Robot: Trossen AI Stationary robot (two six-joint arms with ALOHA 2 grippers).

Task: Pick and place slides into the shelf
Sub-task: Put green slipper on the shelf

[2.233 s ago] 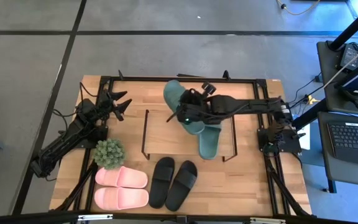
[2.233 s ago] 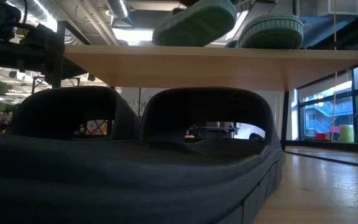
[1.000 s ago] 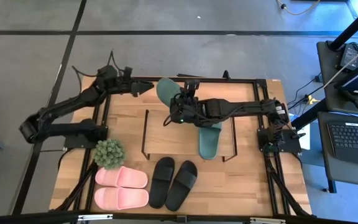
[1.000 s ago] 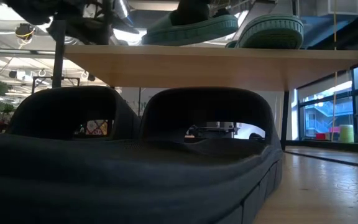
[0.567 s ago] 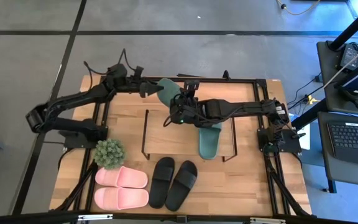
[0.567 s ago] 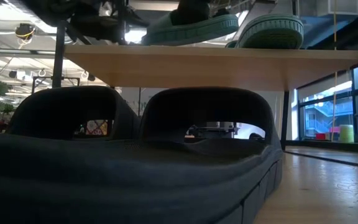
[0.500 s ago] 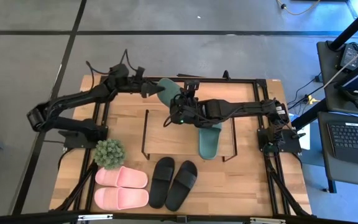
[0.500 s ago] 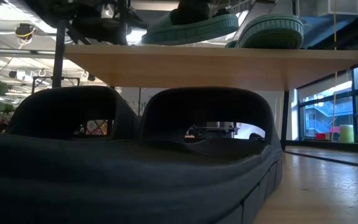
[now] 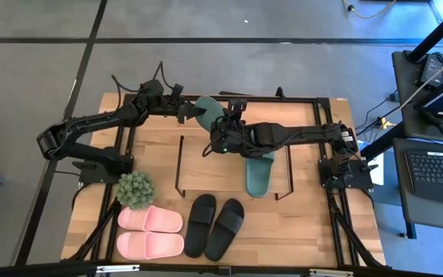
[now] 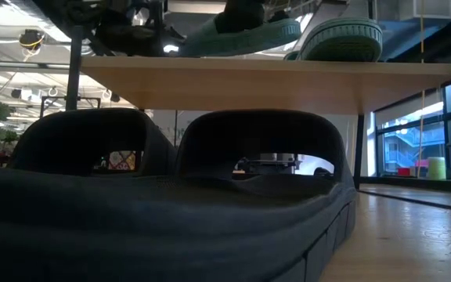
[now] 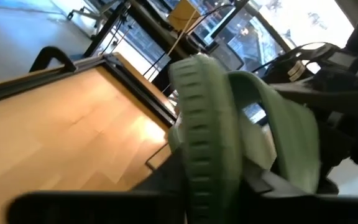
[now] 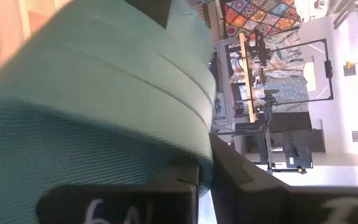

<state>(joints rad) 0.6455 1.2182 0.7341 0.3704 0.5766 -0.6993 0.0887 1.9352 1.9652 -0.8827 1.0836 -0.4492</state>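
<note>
Starting at your left, the pale pink foam slide pair (image 9: 151, 231) and the black foam pair (image 9: 214, 226) lie on the wooden table (image 9: 306, 231) in front of the low wooden-topped wire-legged shelf (image 9: 198, 163), not yet picked. Above the shelf's far edge, your left gripper (image 9: 184, 111) pinches the toe of one dark green foam slide (image 9: 209, 112), and your right gripper (image 9: 227, 131) is clamped on its strap. Its mate (image 9: 258, 175) lies on the shelf's right side, so I'd judge roughly one of six placed.

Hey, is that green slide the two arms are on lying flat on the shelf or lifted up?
Lifted and tilted. The green slide hangs past the shelf rear edge, held by the right pincer and the left pincer; the low view shows it above the board.
</note>
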